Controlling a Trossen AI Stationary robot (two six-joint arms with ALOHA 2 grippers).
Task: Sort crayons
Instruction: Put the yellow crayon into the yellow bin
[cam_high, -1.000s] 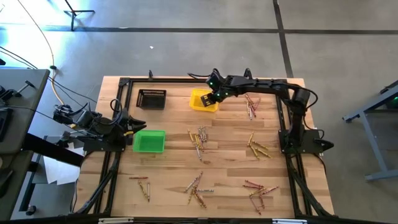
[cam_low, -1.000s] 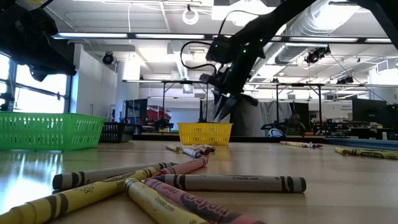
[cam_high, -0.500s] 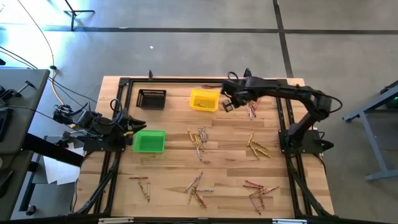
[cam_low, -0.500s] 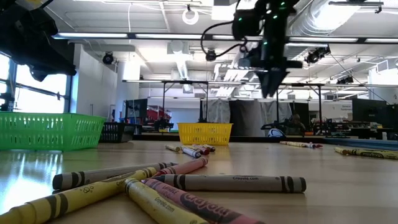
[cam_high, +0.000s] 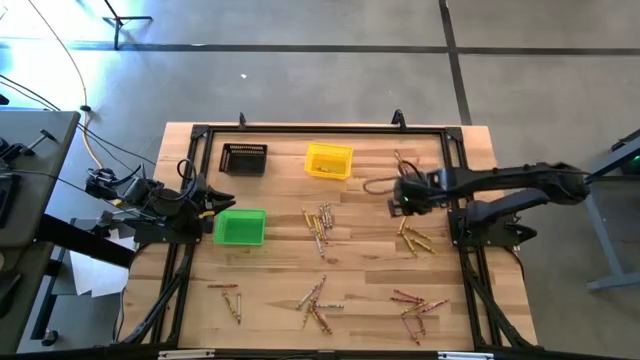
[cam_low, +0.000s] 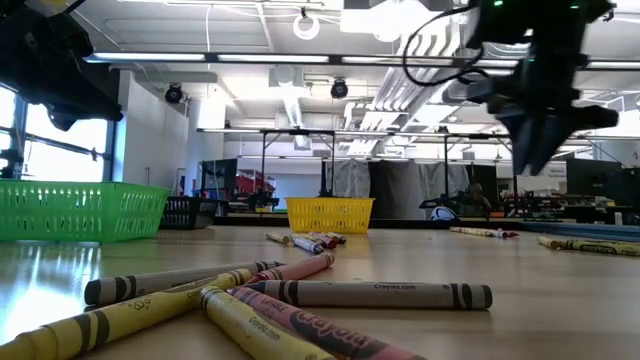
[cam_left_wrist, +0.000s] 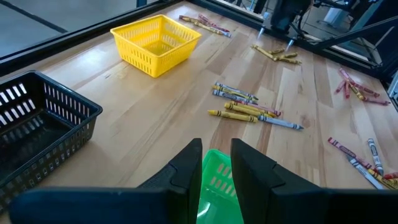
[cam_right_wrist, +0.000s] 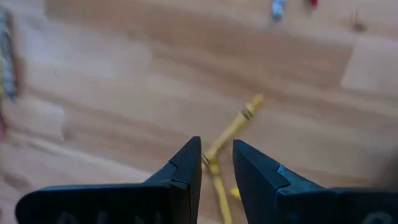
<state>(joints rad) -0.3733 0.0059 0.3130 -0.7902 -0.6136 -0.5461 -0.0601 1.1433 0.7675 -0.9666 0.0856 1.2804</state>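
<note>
I hang my right gripper (cam_high: 403, 203), fingers slightly parted and empty, above the thin yellow-gold wax crayons (cam_right_wrist: 231, 130) to line up a pick; my left gripper (cam_left_wrist: 216, 163) waits, narrowly open, over the green plastic bin (cam_high: 240, 227).

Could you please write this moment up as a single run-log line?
right gripper: open, empty, above yellow crayons | left gripper: parked over green bin | yellow bin: behind

The right gripper (cam_high: 403, 201) has swung away from the yellow bin (cam_high: 329, 160), passing the crayons by the far edge, and now hangs over the tabletop (cam_high: 370, 255) just above the yellow crayons (cam_high: 418, 236) on the right side, arm drawn back toward its base.
</note>
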